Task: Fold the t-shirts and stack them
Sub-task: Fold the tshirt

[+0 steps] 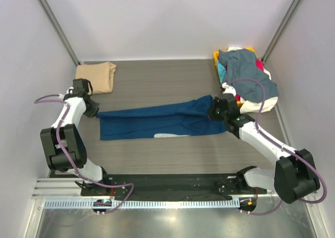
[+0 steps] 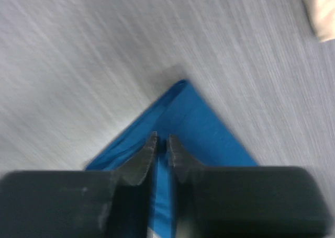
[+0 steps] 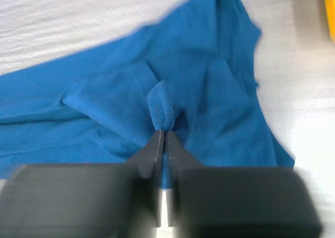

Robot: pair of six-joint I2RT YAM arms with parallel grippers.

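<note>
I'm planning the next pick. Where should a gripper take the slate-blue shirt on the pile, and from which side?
Probably its near edge, from above on the robot's side: the slate-blue shirt lies topmost on the pile, and that edge hangs loose over the clothes below it, nearest the right gripper.

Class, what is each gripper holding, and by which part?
The navy t-shirt: left gripper pinches its corner, right gripper a raised fold at the opposite end.
</note>
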